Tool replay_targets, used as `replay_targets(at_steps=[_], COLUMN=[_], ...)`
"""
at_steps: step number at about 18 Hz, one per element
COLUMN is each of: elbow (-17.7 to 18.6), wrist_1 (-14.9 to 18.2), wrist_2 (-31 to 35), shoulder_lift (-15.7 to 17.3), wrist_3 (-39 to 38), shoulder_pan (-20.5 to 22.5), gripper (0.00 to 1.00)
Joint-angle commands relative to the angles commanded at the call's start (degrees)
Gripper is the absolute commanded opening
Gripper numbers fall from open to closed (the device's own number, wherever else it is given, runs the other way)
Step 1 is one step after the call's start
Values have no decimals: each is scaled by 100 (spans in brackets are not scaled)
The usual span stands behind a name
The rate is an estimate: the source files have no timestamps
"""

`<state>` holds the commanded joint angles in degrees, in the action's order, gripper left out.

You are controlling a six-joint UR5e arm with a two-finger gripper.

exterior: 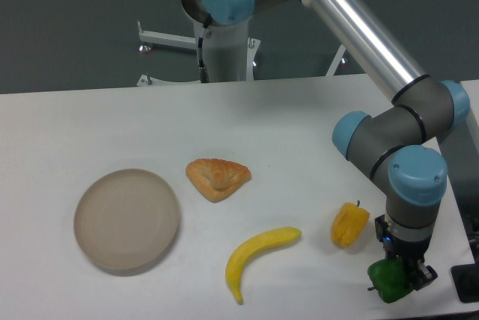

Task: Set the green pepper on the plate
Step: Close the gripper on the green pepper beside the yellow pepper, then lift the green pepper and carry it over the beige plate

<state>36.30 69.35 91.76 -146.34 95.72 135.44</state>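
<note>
The green pepper (388, 280) is a small glossy dark-green lump at the front right of the white table. My gripper (403, 277) points down at a slight tilt and its fingers stand around the pepper's right part, partly hiding it. Whether the fingers press on the pepper or the pepper rests on the table is not clear. The plate (127, 220) is a round beige-grey dish at the front left, with nothing on it, far from the gripper.
A yellow-orange pepper (349, 224) sits just up-left of the gripper. A yellow banana (258, 254) lies in the front middle. A croissant-like pastry (218, 178) lies right of the plate. A dark object (467, 284) sits at the right table edge.
</note>
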Motion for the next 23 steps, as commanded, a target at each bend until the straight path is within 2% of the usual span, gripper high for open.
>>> replay_targets(at_steps=[5,8,10,11,13,18,20,23], elbow=[53,123,315,490,1078,2441,2793,3102], wrist_1=[9,17,44,61,70,70,70,62], wrist_2=[-9,0,9,9,0,-334,-352,-360], shoulder_lift=[61,105,254,394,815,1826,2134,2416], wrist_3=[-149,-491,-772,-887,-1176,-2415,-2986,-3803], shoulder_pan=[-9,-79,-132,-149,-158,-412,-588,-1001], gripper=[40,40,40,40,40,39,38,38])
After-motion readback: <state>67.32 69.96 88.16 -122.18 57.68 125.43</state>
